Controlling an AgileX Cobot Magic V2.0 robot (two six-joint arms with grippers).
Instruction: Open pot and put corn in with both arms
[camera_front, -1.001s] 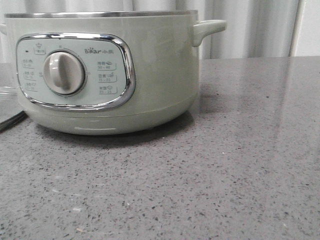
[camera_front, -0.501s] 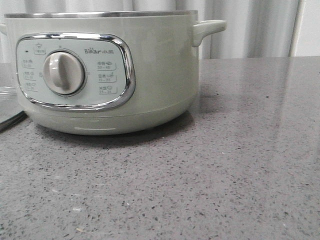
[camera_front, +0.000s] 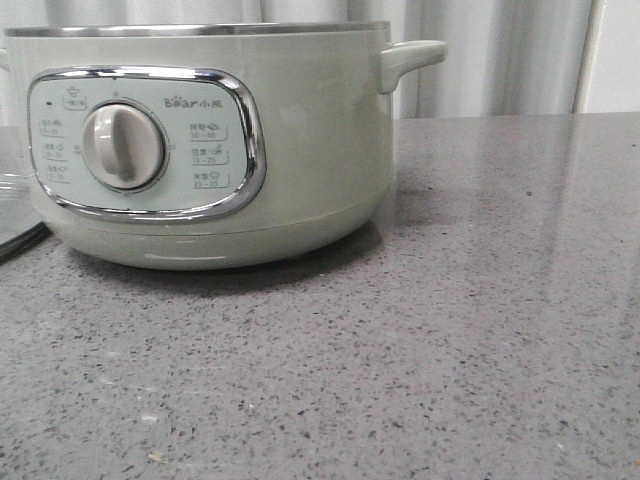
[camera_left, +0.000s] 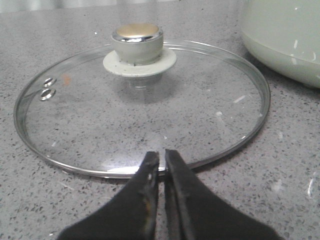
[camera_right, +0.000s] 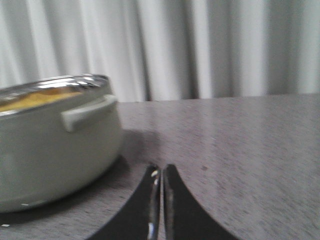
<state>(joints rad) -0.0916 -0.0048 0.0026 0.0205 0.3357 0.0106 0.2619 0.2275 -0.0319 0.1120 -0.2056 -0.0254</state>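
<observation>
The pale green pot stands uncovered on the grey table, its knob panel facing the front camera. A strip of yellow, the corn, shows just inside the pot's steel rim in the right wrist view. The glass lid lies flat on the table beside the pot. My left gripper is shut with nothing in it, its tips at the lid's near rim. Beside the pot's handle, low over the table, my right gripper is shut and empty. Neither gripper shows in the front view.
The speckled grey table runs wide to the right of the pot. A white curtain hangs behind. A sliver of the lid's edge shows at the far left of the front view.
The pot sits a few pixels further left in the front view than before. The table and curtain have shifted left with it.
</observation>
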